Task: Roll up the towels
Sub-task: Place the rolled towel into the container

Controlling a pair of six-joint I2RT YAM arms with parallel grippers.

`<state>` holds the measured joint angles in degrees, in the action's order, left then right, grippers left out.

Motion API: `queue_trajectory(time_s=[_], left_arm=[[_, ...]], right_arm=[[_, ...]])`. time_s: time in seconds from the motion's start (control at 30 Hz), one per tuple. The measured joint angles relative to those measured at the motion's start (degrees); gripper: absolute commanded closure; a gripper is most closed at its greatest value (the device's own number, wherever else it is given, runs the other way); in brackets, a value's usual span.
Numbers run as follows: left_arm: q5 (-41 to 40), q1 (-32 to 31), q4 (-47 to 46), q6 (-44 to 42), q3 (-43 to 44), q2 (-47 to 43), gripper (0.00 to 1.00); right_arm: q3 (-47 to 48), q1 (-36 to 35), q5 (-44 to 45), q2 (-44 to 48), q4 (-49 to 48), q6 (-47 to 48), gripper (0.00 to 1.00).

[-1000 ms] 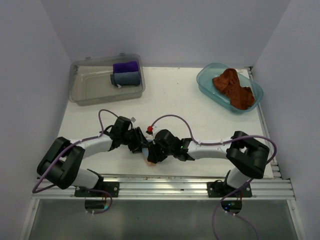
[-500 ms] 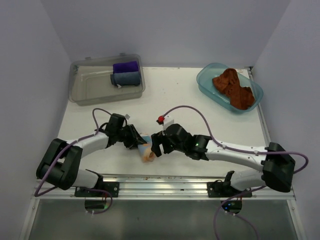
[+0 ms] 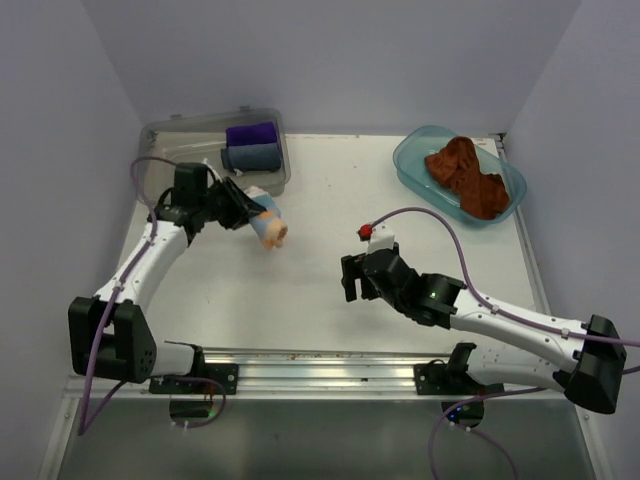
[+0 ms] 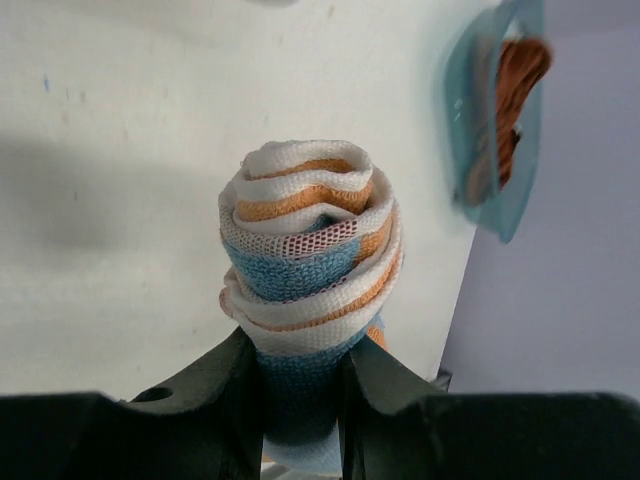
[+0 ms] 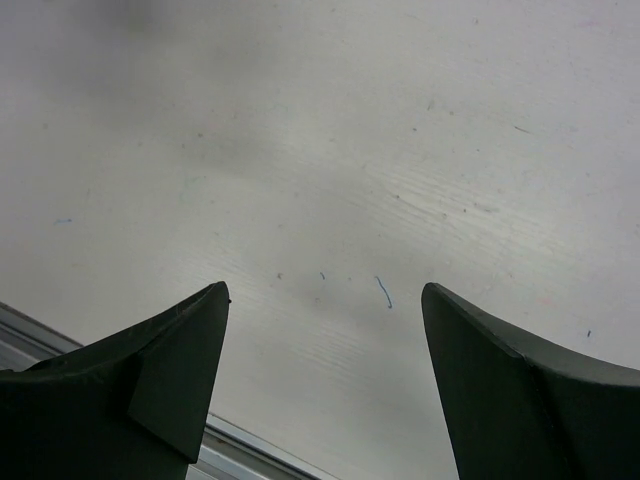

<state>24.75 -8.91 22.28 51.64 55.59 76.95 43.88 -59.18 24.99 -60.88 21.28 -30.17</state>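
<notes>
Left wrist: left gripper (image 4: 300,385) clamps the rolled patterned towel (image 4: 310,250), long axis pointing straight ahead.

Table (image 3: 330,190): white and faintly scuffed, with small blue marks beneath the right gripper (image 3: 349,285).
Clear plastic bin (image 3: 175,175): on the table, just behind the left gripper (image 3: 252,213).
Teal tray (image 3: 408,163): on the table, well beyond the right gripper and off to its right.
</notes>
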Motion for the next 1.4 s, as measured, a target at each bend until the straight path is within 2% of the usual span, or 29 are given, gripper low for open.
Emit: queue_trajectory(time_s=[0.23, 0.47, 0.77, 1.07, 1.2, 1.4], left_arm=[[-4.55, 9.44, 1.42, 1.07, 18.45, 4.61, 0.80], [-10.25, 11.63, -2.25, 8.17, 23.76, 14.34, 0.80], [-18.38, 10.99, -9.94, 19.96, 24.61, 24.65, 0.76], [-26.64, 3.28, -14.08, 31.87, 28.11, 36.09, 0.75], [-30.08, 0.50, -13.29, 34.93, 29.92, 38.23, 0.74], [-33.66, 0.35, -12.92, 38.47, 30.03, 38.23, 0.74]], right_arm=[[-0.15, 0.00, 1.01, 0.28, 2.01, -1.20, 0.18], [-0.76, 0.00, -0.50, 0.09, 1.84, -3.78, 0.19], [-1.16, 0.00, -2.49, -2.34, 1.88, -6.19, 0.19], [-1.03, 0.00, -3.52, -3.54, 2.12, -8.11, 0.19], [-1.03, 0.00, -3.48, -2.93, 3.21, -8.98, 0.19], [-1.03, 0.00, -3.45, -1.27, 5.25, -9.64, 0.19]])
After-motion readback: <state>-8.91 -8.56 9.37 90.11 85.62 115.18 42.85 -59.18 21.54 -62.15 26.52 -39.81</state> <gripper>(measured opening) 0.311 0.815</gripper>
